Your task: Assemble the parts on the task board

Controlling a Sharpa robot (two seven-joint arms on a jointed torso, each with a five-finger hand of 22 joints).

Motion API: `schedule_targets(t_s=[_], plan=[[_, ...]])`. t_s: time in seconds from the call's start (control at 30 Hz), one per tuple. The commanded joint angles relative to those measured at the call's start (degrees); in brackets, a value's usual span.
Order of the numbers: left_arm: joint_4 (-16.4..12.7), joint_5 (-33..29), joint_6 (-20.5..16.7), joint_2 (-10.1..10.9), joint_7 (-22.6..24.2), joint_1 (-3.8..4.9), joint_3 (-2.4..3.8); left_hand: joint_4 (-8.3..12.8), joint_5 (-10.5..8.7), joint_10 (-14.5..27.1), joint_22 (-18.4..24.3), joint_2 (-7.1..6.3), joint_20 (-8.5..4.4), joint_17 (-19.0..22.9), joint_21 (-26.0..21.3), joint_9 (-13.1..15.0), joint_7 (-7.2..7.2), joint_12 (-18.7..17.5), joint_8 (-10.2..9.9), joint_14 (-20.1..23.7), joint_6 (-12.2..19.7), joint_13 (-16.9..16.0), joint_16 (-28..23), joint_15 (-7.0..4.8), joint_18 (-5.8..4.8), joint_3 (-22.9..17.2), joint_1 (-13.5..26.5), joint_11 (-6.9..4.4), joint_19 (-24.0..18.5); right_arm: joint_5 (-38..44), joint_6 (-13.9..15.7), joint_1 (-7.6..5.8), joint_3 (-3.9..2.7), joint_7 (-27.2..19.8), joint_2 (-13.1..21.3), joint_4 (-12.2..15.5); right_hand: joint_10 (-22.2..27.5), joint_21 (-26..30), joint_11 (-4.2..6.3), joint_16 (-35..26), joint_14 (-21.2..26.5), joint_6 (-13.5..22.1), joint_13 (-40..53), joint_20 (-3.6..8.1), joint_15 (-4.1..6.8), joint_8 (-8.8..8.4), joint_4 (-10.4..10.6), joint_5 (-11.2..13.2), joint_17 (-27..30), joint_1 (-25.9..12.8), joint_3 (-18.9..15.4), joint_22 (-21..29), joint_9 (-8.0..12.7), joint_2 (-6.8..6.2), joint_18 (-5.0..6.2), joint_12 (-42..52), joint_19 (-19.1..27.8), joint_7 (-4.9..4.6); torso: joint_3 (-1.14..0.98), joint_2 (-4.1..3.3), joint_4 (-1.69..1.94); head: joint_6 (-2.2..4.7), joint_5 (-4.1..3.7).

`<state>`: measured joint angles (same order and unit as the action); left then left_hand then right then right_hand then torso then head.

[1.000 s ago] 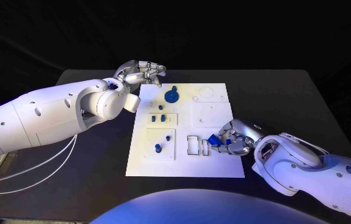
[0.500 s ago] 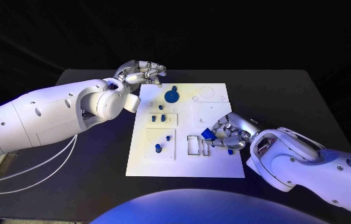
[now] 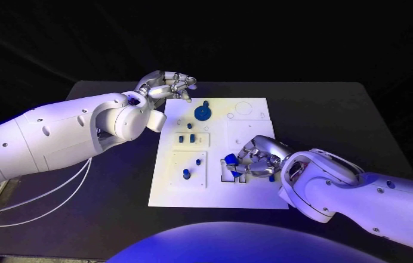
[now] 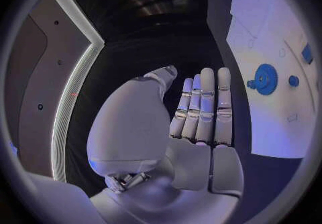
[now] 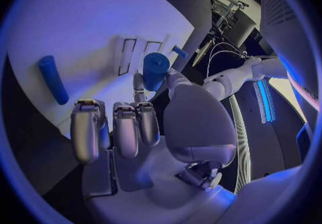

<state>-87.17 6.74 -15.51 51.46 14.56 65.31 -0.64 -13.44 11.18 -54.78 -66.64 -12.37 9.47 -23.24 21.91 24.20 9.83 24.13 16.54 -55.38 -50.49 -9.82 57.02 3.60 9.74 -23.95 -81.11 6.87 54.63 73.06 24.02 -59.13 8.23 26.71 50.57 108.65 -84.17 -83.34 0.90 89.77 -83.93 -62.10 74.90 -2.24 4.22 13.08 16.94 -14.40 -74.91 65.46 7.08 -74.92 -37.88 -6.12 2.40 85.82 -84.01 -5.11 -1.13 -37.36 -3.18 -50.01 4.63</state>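
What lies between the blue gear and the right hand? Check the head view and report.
Only white task board, no loose part, separates the blue gear from the right hand, which holds a blue cylinder. The head view shows this.

A robotics lab: a black table point(image 3: 335, 105) against dark surroundings, bearing a white task board point(image 3: 249, 194).

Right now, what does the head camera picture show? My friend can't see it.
The right hand holds a small blue part over the slots on the white task board. The left hand hovers over the board's far corner, holding nothing. A blue gear sits nearby.
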Motion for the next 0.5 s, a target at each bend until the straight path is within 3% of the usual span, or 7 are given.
schedule_targets(t_s=[0.03, 0.17, 0.5], plan=[[-0.2, 0.2, 0.9, 0.0, 0.2, 0.04, 0.04, 0.0, -0.19, 0.2, 0.1, 0.07, 0.26, -0.1, -0.4, 0.1, 0.00, -0.1, 0.3, 0.2, 0.2, 0.1, -0.3, 0.02, 0.54, -0.3, 0.5, 0.26, -0.1, -0.5, -2.6, 0.06, -0.01, -0.1, -0.6, -0.6, -3.6, -0.3, 0.52, 0.2, -6.1, -3.0, 11.7, 0.55, 0.50, 0.39, -0.1, 0.3, -15.1, -2.0, -0.2, -13.3, -0.2, -0.02, -1.06, 0.7, -3.7, 2.57, -0.03, -0.01, -0.07, 0.01, 0.10], [-0.2, 0.2, 0.9, 0.1, 0.1, 0.04, 0.04, 0.0, -0.19, 0.2, 0.1, 0.07, 0.26, -0.1, -0.4, 0.1, 0.00, -0.1, 0.3, 0.2, 0.2, 0.1, -0.3, 0.02, 0.54, -0.3, 0.5, 0.26, -0.1, 0.2, -3.2, 0.08, 0.00, 0.3, -1.0, -1.0, -4.2, -0.3, 0.79, 0.2, -6.1, -3.9, 12.6, 0.70, 0.69, 0.90, -0.2, 0.2, -15.1, -3.5, -0.2, -13.3, -0.8, -0.03, -1.07, 1.6, -3.7, 2.90, -0.12, -0.04, -0.07, 0.01, 0.14], [-0.2, 0.2, 1.0, 0.2, 0.0, 0.04, 0.04, 0.0, -0.19, 0.2, 0.1, 0.07, 0.26, -0.1, -0.4, 0.1, 0.00, -0.1, 0.3, 0.2, 0.2, 0.1, -0.3, 0.02, 0.54, -0.3, 0.5, 0.26, -0.1, 1.2, -4.0, 0.09, 0.00, 0.8, -1.3, -1.4, -4.2, -0.4, 0.96, 0.2, -6.1, -4.3, 12.6, 0.79, 0.81, 1.21, -0.3, 0.2, -15.1, -3.6, -0.2, -13.3, -1.1, -0.22, -1.07, 1.6, -3.7, 3.10, -0.09, 0.02, -0.11, 0.01, 0.23]])
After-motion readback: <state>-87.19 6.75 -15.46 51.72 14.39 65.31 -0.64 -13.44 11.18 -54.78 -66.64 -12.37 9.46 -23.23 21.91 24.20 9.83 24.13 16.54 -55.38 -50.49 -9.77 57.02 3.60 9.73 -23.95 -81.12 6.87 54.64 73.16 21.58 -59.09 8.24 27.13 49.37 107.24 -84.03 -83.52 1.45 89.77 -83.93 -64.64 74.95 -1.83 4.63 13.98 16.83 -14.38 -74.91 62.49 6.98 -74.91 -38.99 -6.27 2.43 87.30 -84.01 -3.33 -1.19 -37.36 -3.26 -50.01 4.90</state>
